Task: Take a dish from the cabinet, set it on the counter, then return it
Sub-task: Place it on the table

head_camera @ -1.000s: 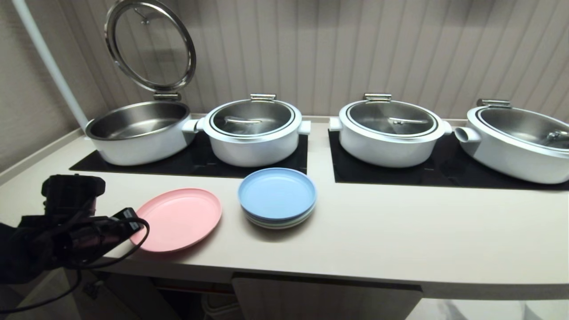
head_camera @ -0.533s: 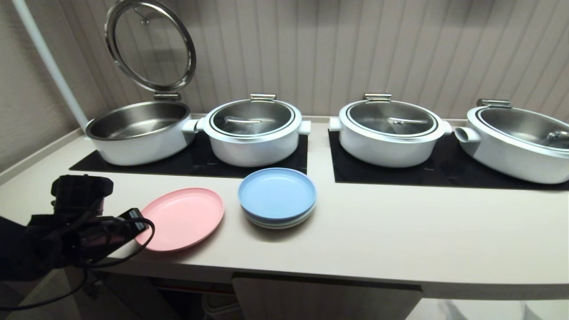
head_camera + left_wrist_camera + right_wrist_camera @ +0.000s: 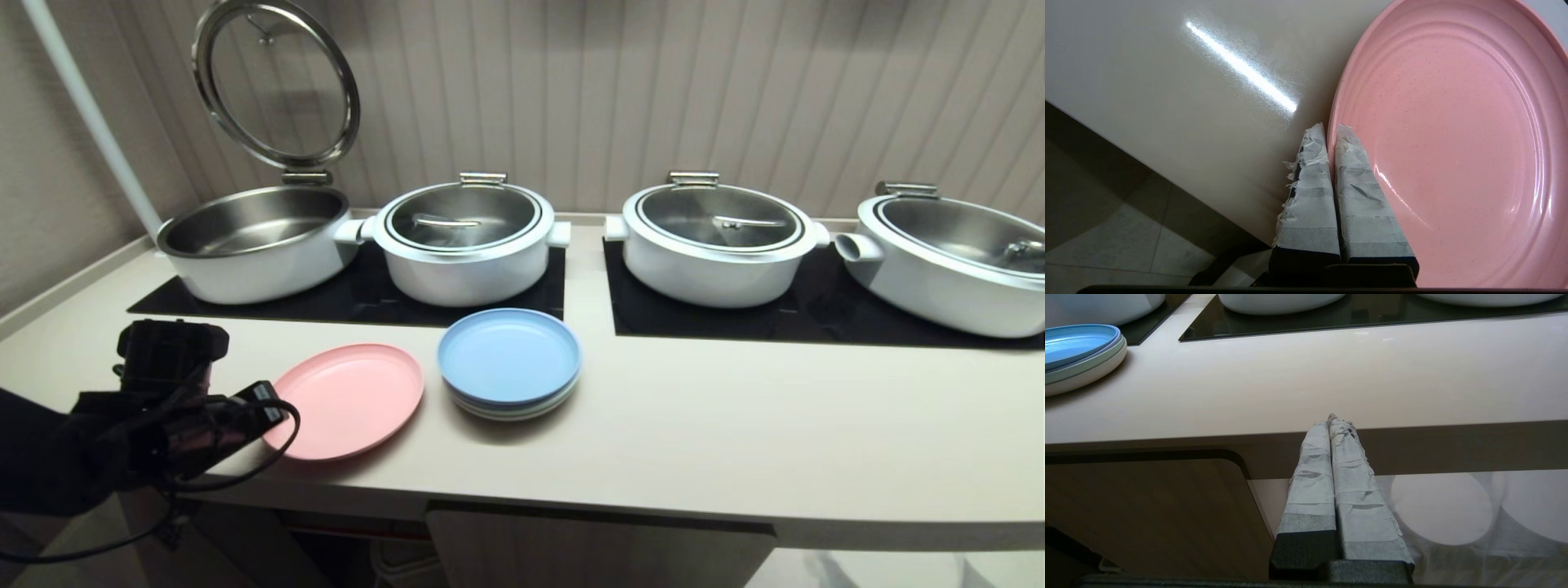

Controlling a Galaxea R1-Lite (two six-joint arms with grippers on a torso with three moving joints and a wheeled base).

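Left fingers (image 3: 1331,130): pinched on the rim of the round, shallow pink plastic dish (image 3: 1453,134).
Dish: just above the cream tabletop (image 3: 694,425), beside the blue-topped plate stack (image 3: 509,359).
Right fingers (image 3: 1333,420): pressed together on nothing, below the tabletop edge.
Risk: the thin rim grip may slip, so the dish could tilt or nudge the stack.
Containers: open steel pot (image 3: 253,241) looks empty; the dish holds nothing.
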